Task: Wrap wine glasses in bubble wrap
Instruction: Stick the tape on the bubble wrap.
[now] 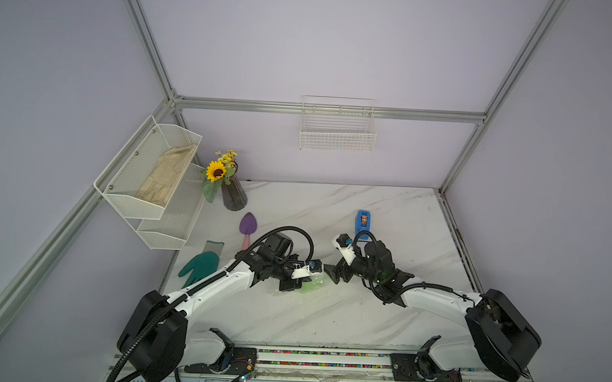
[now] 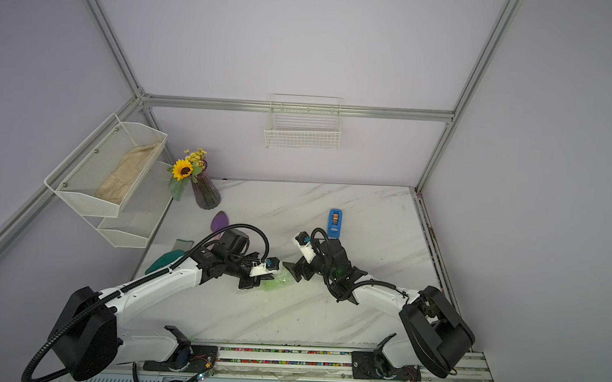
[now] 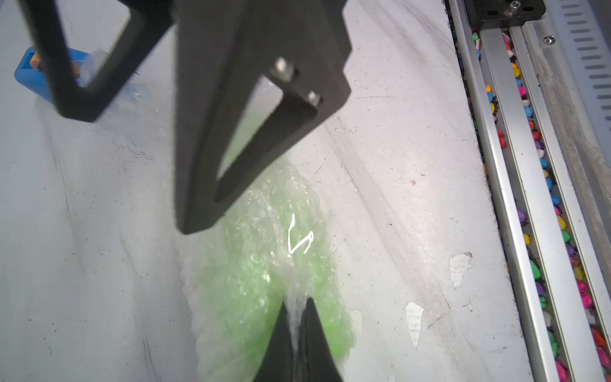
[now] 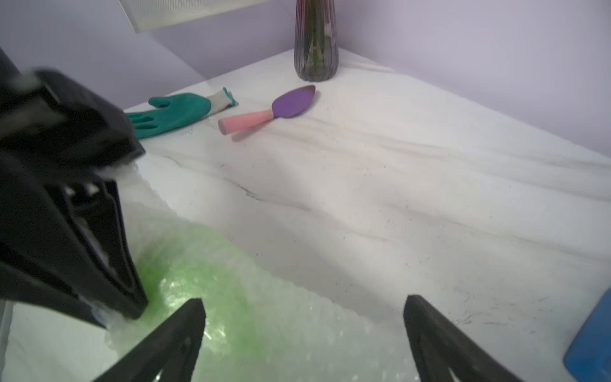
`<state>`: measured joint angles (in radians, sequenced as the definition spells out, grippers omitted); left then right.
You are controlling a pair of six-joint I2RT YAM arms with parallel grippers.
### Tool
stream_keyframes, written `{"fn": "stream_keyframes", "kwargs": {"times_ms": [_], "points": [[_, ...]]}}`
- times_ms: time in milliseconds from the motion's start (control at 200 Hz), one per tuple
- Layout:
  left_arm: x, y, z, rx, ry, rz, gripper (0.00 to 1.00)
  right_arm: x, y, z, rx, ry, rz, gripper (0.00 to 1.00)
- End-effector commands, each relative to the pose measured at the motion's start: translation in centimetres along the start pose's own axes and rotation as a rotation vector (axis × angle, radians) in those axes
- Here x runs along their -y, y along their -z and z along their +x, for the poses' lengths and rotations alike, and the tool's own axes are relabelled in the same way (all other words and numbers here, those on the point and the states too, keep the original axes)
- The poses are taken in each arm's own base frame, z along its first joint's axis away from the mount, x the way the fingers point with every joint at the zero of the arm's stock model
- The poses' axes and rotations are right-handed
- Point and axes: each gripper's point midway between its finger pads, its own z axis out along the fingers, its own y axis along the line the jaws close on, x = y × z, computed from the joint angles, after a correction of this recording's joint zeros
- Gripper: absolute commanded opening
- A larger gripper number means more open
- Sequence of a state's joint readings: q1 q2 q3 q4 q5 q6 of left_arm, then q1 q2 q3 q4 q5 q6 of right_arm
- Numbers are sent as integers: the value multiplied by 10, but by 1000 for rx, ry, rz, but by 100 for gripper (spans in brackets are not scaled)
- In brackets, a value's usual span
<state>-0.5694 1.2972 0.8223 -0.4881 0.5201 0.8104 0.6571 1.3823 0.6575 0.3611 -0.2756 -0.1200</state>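
If the bundle rolls toward the arms' bases, we judge that the pebble-filled rail (image 1: 324,354) along the near edge of the surface (image 1: 326,318) would stop it, and a broad bare strip lies in between. At mid-surface the lime-green goblet (image 1: 313,285) shows only as a green blur inside the bubble wrap (image 3: 291,205), between the two arms. The left tool (image 3: 296,302) is closed tight on a raised fold of the film, while the right tool (image 4: 302,302) hangs just beside the bundle, jaws spread wide with nothing in them. With one pinch holding everything, we think the springy sheet could unroll, or the goblet could slide out of an end we cannot see to be closed. A sideways tug from the left arm would cause either, and the right tool's open tips could snag the film. Farther back, the blue tape dispenser (image 1: 363,220) sits near the right arm, and the trowel (image 1: 248,226) and glove (image 1: 200,265) lie behind the left arm. The vase (image 1: 233,195) stands in the far corner, so the freest room is rightward and forward.
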Motion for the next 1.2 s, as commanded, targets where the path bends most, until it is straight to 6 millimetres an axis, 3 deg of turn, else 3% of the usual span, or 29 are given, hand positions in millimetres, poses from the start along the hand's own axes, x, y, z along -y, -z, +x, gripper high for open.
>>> {"fn": "stream_keyframes", "kwargs": {"times_ms": [0,125,370,500,580,665,730,775,795,975,1195], "points": [[6,3,3,4,-14,6,6,4,-5,-11,-45,-18,15,97],[5,3,3,4,-15,6,6,12,-21,9,-130,-39,33,97],[4,3,3,2,-17,0,6,2,-35,42,-277,-21,-30,97],[4,3,3,1,-14,1,6,15,-33,43,-318,1,41,97],[4,4,2,3,-13,-1,6,19,-25,26,-297,20,72,96],[3,4,1,5,-10,-1,6,12,-8,0,-223,21,55,97],[3,4,1,4,-6,0,6,1,3,-7,-204,-2,24,97],[4,3,2,3,-6,1,6,-8,5,4,-235,-30,3,96],[3,3,1,3,-6,1,6,-13,11,-1,-220,-34,-4,96],[3,3,2,0,-2,2,6,-45,25,17,-224,-119,-37,97],[2,3,2,-3,-4,0,6,-47,8,36,-300,-146,11,96]]}}
